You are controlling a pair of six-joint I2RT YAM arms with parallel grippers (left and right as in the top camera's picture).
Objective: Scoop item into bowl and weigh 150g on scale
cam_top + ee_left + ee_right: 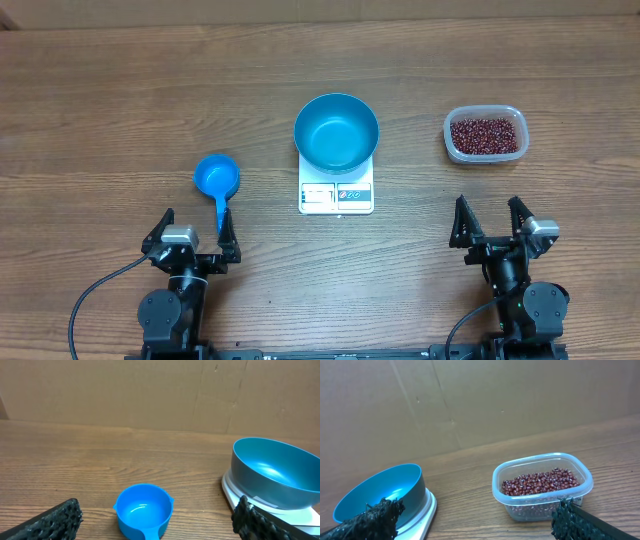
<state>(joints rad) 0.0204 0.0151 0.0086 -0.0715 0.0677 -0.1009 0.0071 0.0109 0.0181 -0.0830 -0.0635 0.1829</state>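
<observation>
At the centre of the table, the bowl sits on the scale, over its far part. The scoop lies at the scale's 9 o'clock, handle pointing to 6 o'clock. The tub, holding the beans, stands at the bowl's 3 o'clock, well apart. The left gripper sits at the scoop's 6 o'clock, the right gripper at the tub's 6 o'clock.

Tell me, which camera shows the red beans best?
The right wrist view: the beans are close, single ones visible inside the clear tub. Overhead shows them as a small dark-red patch. The left wrist view misses them.
</observation>
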